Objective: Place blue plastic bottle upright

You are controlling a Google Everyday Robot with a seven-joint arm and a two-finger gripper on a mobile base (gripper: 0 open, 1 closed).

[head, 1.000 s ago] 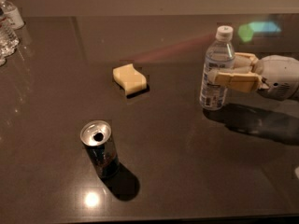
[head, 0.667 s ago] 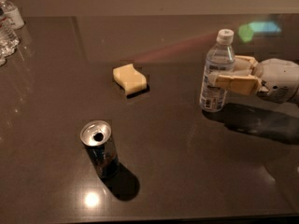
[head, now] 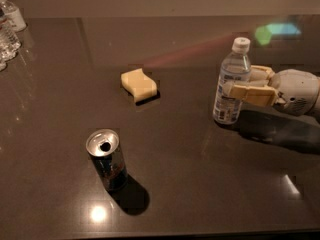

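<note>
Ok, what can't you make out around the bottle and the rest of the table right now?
Camera view only:
- Gripper at the upright blue plastic bottle's right side: the bottle covers the far finger's tip.
- Bottle label print: too small.
- Arm: cut off by the right edge.
- Clear bottles, top left: cut by the left edge, count unknown.
- Drink can print: too dark.

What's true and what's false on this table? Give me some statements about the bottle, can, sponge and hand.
The small clear bluish plastic bottle stands upright on the dark table. True.
The robot's hand hangs open, away from the bottle. False: it grips the bottle's middle.
The dark metal drink can lies on its side. False: it stands upright.
The pale yellow wavy sponge touches neither can nor bottle. True.
</note>
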